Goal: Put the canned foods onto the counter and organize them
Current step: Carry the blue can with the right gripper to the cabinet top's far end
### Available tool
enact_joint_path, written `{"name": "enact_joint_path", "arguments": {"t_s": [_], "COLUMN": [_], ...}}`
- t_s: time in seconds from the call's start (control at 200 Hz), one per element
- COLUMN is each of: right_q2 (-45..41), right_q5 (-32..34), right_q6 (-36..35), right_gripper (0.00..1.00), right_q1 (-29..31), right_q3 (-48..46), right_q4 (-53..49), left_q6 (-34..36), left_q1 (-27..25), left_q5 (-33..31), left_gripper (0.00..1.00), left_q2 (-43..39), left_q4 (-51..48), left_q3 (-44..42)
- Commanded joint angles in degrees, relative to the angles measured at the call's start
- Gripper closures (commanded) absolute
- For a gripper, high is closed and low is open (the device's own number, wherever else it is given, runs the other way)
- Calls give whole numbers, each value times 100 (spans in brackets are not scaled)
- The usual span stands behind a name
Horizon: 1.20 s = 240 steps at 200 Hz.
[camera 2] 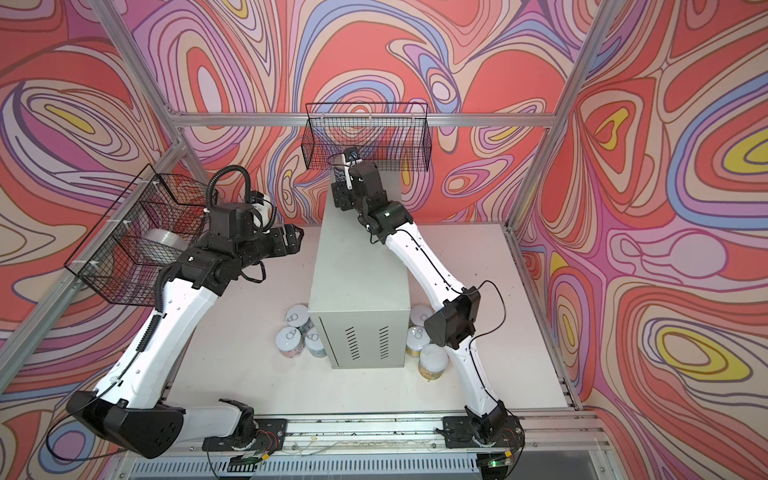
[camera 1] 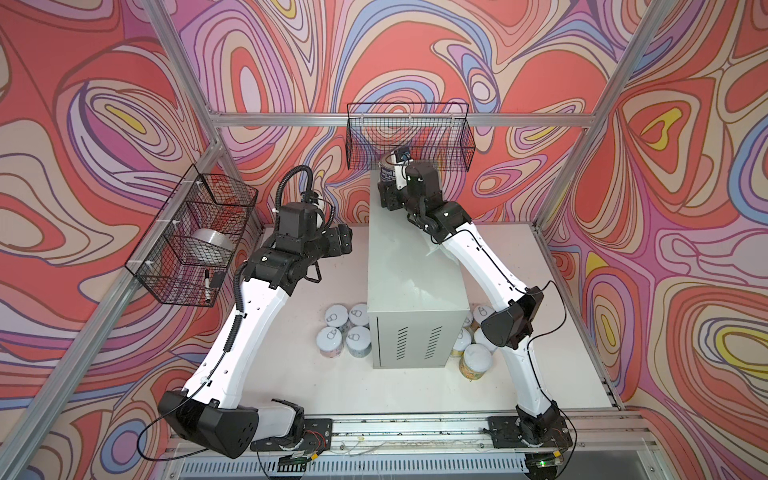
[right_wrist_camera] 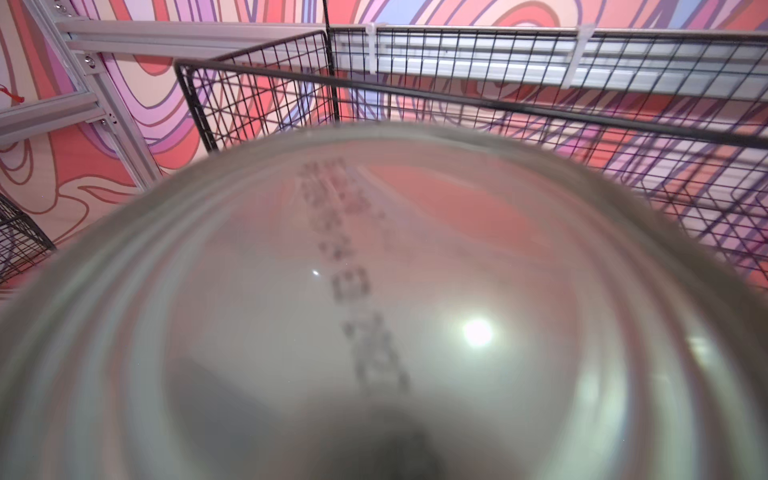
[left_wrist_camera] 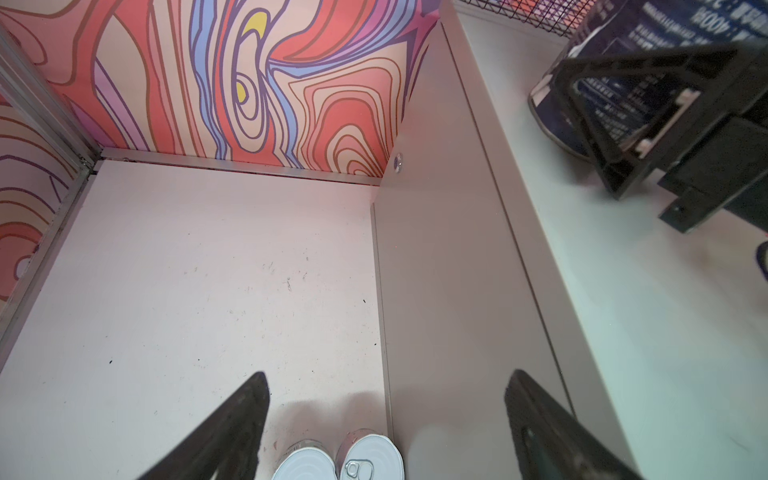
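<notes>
now | left gripper (left_wrist_camera: 386, 374): fingers spread, empty | right gripper (camera 1: 390, 189): around navy can (camera 1: 388, 172) on counter (camera 1: 411, 266), grip unclear

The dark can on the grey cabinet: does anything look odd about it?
Yes. The dark can seems upside down: its upper end shows only blurred print, no pull tab, unlike the cans down beside the cabinet.
</notes>
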Motion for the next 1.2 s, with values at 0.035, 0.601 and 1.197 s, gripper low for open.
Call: {"name": "enact_joint_path", "arguments": {"t_s": [0.035, 0.601, 1.197], "right_q2": [42, -1938, -1579], "right_q5": [-180, -563, -541], "right_q6": [19, 531, 786], "right_gripper": [5, 4, 29], "right_q1": [2, 3, 4], "right_q3": [52, -2254, -2014], "right_q4": [81, 463, 435], "left_q6": [-27, -5, 8], "left_q1": [30, 35, 39], "left_q5": [-2, 18, -6], "left_gripper": [8, 5, 8], "left_q2": [59, -64, -3], "left_q4": [156, 158, 264], "left_q3": [-22, -103, -217]}}
